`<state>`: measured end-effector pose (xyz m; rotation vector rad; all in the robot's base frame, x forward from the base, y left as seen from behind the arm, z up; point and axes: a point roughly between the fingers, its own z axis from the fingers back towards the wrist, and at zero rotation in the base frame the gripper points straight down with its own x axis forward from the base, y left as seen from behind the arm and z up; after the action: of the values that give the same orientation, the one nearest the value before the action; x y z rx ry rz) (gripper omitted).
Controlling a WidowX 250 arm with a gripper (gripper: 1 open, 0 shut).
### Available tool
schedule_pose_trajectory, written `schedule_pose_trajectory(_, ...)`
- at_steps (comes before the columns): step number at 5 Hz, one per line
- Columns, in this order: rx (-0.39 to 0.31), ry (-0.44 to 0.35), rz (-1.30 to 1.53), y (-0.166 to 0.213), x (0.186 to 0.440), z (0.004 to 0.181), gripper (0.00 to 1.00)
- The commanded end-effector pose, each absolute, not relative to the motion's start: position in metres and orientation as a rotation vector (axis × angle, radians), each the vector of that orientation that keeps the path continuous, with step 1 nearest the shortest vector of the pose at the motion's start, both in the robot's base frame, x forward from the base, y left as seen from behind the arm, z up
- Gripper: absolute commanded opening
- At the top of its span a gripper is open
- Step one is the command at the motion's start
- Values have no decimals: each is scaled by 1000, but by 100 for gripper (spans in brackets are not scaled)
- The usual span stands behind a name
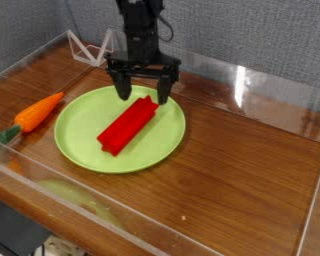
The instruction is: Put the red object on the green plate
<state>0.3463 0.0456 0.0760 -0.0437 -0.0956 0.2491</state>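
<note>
Red object [127,126] lay flat on the green plate [80,143], running diagonally from the plate's near-left part up toward its far-right rim, fully inside the rim, nothing gripping it. Nearest the camera, a clear plastic wall [149,225] edged the wooden table [243,170]; more clear panels stood along the left and far right sides. The plate sat on the table left of centre. Left of the plate, apart from it, lay an orange carrot [39,110] with a green top, tip pointing toward the far right, green end near the left clear wall. Above the plate's far edge hung the black gripper [143,95], pointing straight down, jaws spread wide with one finger [123,88] to the left and the other to the right of the bar's far end, holding nothing; fingertips looked raised off the bar, though exact clearance was hard to judge. Black arm [140,25] rose from it to the top of the view. Behind, a white wire-like item [85,47] sat against the grey backdrop [256,30], too small to identify.
</note>
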Motion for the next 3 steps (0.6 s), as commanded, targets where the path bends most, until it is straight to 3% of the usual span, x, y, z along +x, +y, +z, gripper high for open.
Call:
schedule_pose_trajectory(1,-32,-159,297,39,347,96,100)
schedule_pose_trajectory(3,-18,-162,400,30,349,89,100)
